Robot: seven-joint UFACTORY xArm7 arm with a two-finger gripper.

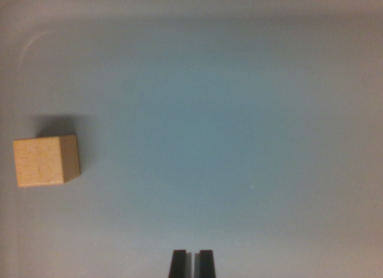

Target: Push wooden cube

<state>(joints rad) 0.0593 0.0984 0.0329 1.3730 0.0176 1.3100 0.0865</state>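
Note:
A light wooden cube [46, 161] rests on the pale blue-grey floor of a bin, near the wrist view's left edge. My gripper [191, 263] shows at the bottom centre as two black fingertips [178, 263] pressed close together, shut with nothing between them. The cube lies well off to the left of the gripper and farther up in the picture, apart from it.
The bin's pale wall [191, 9] runs along the top, curving down at the upper left corner [27, 48]. Its left wall stands just beside the cube. Smooth bin floor [239, 146] spreads across the middle and right.

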